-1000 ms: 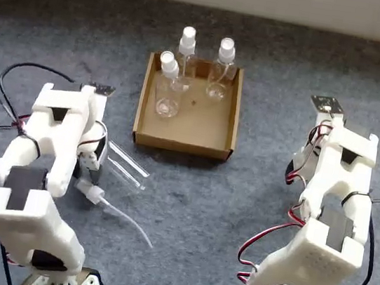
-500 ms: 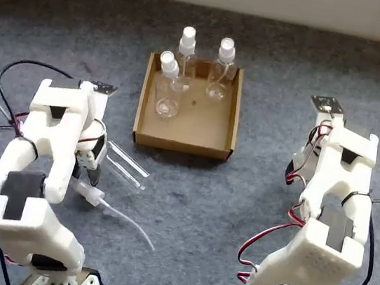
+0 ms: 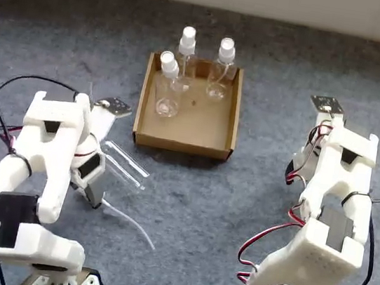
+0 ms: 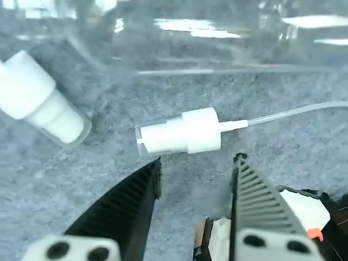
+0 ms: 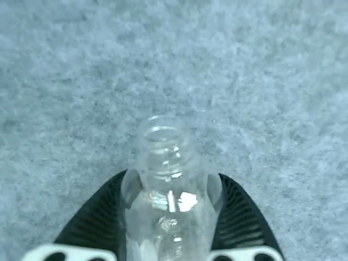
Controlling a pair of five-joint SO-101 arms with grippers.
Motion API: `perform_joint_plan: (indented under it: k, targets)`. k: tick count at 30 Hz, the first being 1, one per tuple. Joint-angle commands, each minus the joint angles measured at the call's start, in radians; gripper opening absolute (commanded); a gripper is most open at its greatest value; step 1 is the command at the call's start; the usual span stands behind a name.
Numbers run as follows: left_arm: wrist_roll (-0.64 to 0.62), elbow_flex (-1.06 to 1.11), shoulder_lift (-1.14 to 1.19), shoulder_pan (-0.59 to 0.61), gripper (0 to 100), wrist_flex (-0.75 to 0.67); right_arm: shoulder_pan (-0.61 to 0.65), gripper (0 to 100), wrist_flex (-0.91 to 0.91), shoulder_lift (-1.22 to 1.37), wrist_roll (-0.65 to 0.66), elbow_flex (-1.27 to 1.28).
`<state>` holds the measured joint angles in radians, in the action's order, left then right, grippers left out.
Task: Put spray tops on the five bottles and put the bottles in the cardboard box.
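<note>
Three clear bottles with white spray tops stand in the cardboard box. A loose white spray top with a thin tube lies on the carpet. My left gripper hangs open just short of it, both fingers on the same side of its line. A clear bottle lies beside it, and a second white cap rests close by. My right gripper is shut on an upright, topless clear bottle. In the high view the right arm stands at the right, covering that bottle.
Grey carpet covers the whole work surface. The box sits at the back centre between the two arms, with free floor inside its front half. Cables trail beside both arm bases.
My left arm has pulled back toward the front and tilted down, bringing its gripper over the loose spray top. The right arm has not moved.
</note>
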<state>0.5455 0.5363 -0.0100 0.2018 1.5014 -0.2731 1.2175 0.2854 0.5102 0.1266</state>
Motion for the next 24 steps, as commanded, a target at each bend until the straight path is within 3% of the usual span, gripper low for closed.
perform_joint_plan:
  k: [1, 11, 18, 24]
  targets:
    - [0.014, -0.002, 0.025, 0.021, 17, 0.009, -0.002, 3.3, 0.013, -0.045, 0.014, -0.013]
    - [-0.002, -0.004, 0.022, 0.081, 14, -0.147, 0.004, 3.3, 0.013, -0.045, 0.015, -0.013]
    - [-0.155, -0.031, 0.018, 0.079, 14, -0.285, 0.004, 3.3, 0.013, -0.045, 0.015, -0.013]
    - [-0.365, -0.091, -0.027, 0.104, 14, -0.215, -0.001, 3.3, 0.013, -0.047, 0.015, -0.015]
